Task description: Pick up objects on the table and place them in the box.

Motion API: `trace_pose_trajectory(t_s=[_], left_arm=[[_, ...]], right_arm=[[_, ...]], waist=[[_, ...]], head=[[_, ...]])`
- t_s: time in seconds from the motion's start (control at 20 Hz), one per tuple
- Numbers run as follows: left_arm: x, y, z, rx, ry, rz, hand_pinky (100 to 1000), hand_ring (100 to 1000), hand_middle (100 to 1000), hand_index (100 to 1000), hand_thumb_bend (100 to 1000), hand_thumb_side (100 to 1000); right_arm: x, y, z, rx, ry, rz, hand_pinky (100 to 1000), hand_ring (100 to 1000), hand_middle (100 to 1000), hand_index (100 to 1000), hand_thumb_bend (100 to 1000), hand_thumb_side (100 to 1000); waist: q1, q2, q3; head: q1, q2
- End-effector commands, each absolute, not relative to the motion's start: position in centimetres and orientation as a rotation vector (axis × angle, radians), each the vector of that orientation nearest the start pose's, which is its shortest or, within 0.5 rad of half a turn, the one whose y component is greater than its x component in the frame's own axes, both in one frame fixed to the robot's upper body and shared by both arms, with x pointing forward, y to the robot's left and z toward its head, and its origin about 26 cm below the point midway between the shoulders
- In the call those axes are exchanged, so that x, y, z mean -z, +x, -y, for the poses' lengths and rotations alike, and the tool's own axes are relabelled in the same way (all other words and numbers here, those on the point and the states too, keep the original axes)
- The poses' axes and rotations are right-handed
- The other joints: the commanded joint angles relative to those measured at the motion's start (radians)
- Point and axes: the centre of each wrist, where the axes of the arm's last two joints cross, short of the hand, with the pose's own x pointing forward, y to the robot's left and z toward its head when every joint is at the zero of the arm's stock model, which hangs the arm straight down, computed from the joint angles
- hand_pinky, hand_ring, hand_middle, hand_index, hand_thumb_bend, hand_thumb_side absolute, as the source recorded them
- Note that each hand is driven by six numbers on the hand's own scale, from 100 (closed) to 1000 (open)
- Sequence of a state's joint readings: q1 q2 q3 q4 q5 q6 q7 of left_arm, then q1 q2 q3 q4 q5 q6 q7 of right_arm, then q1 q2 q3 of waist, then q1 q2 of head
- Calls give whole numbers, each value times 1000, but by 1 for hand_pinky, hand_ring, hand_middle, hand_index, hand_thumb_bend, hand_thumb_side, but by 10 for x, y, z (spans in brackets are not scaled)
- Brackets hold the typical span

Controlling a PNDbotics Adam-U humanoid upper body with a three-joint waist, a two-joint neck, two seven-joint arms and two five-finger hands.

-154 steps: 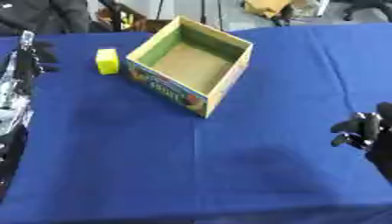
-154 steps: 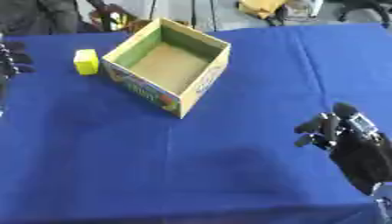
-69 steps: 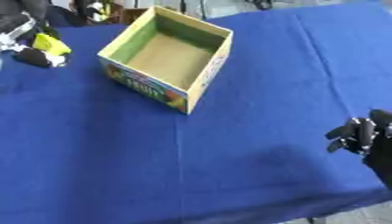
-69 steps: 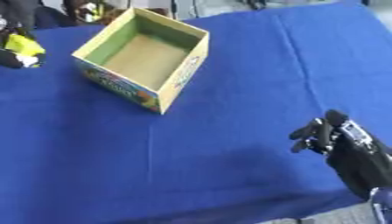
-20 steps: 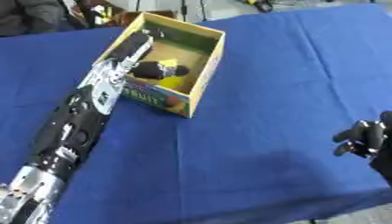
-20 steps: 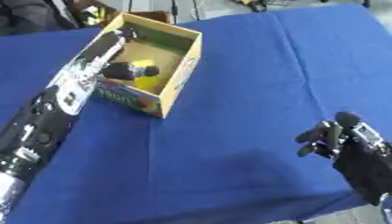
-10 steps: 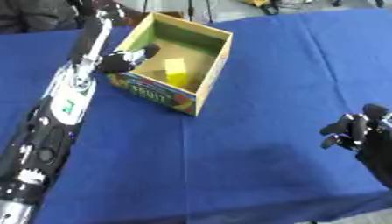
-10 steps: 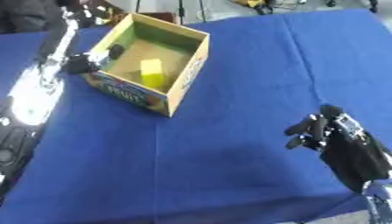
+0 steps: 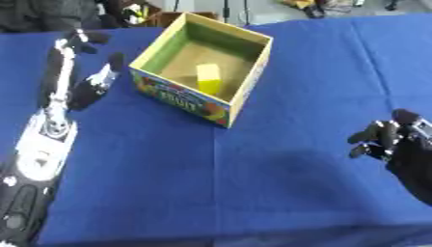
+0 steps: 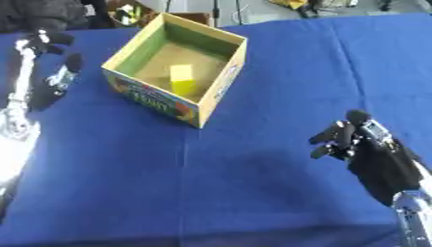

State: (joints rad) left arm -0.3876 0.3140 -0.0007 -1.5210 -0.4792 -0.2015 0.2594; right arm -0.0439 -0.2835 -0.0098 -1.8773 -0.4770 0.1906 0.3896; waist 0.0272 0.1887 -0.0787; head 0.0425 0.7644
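A yellow block (image 9: 208, 78) lies on the floor of the open cardboard box (image 9: 250, 77), which stands on the blue table at the upper middle. My left hand (image 9: 77, 82) is stretched out to the left of the box, fingers bent, holding nothing. At the right edge, my right hand (image 10: 367, 144) hovers low over the cloth with its fingers loosely curled and nothing in them.
The blue tablecloth (image 9: 253, 183) covers the whole table. Dark clutter and chair legs (image 9: 127, 9) stand beyond the far edge.
My left hand has let go of the yellow block, which now lies in the box, and has drawn back to the left of the box. The right hand has hardly moved.
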Motion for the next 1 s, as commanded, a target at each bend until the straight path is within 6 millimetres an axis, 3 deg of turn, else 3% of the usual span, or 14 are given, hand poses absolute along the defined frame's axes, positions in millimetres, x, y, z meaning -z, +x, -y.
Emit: trace_pose_trajectory(t_s=[0.05, 0.35, 0.45, 0.65, 1.0], left_arm=[[-115, 355, -283, 376, 717, 2096, 668, 732, 604, 719, 553, 917], [-86, 319, -280, 272, 585, 2010, 652, 701, 574, 713, 539, 944], [-84, 311, -278, 243, 545, 2010, 650, 696, 571, 713, 540, 941], [-85, 307, -276, 181, 472, 2010, 642, 684, 560, 708, 533, 945], [-82, 305, -281, 127, 354, 2005, 639, 672, 554, 708, 544, 947]], right_arm=[[-105, 279, 292, -309, 531, 1715, 555, 644, 474, 390, 100, 668], [-104, 280, 292, -310, 536, 1708, 555, 644, 473, 391, 100, 669], [-104, 280, 291, -312, 539, 1707, 555, 644, 474, 391, 100, 670], [-103, 280, 291, -309, 538, 1706, 555, 644, 473, 391, 100, 729], [-104, 280, 291, -303, 535, 1711, 555, 644, 473, 392, 100, 733]], waist=[[-2, -12, 8], [-3, -12, 21], [-2, -12, 19], [-1, -10, 15], [0, -12, 13]], head=[[-5, -1], [5, 5], [6, 6], [7, 6], [3, 6]])
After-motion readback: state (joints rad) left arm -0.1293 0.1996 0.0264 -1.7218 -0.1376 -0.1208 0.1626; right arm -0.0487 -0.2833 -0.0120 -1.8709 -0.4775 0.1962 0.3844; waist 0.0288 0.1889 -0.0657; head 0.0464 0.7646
